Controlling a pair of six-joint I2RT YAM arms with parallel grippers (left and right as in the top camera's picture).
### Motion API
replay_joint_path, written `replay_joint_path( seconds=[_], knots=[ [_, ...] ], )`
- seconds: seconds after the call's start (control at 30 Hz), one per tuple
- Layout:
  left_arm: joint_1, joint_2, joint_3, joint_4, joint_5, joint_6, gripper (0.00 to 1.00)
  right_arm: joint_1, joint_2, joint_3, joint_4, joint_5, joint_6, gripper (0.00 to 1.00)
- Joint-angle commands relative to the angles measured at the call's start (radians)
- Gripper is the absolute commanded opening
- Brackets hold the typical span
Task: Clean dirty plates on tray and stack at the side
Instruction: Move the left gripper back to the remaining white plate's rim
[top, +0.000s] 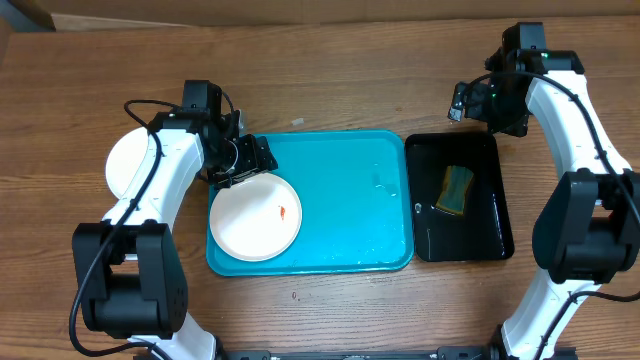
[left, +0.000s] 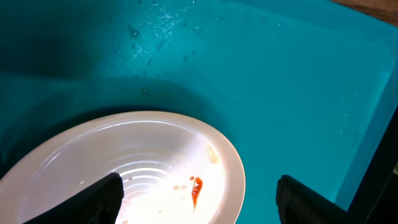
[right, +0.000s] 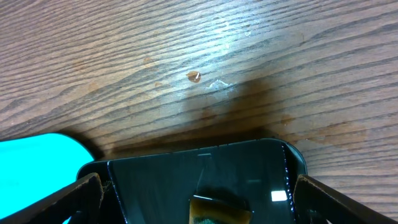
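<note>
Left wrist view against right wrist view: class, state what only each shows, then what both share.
Only left wrist: a white plate with an orange-red smear. Only right wrist: the sponge in its black tray. Both: the turquoise tray and wood-grain table.

Left arm (top: 165, 170) bends in from the left edge of the table (top: 350, 80), left gripper (top: 247, 160) pointing down, jaws spread. Right arm (top: 578, 120) is near the far right corner, right gripper (top: 463, 100) jaws fully apart.
</note>
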Motion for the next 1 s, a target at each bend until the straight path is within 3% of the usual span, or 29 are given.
replay_joint_path(
  seconds=[0.0,0.57,0.97],
  knots=[
    [0.000,-0.019,-0.002,-0.002,-0.008,-0.011,0.80,0.002,-0.026,0.013,0.006,-0.005,0.003,1.00],
    [0.000,-0.019,-0.002,0.007,-0.064,-0.011,0.80,0.002,-0.026,0.013,0.006,-0.005,0.003,1.00],
    [0.002,-0.019,-0.002,-0.075,-0.372,-0.015,0.80,0.002,-0.026,0.013,0.006,-0.005,0.003,1.00]
  ],
)
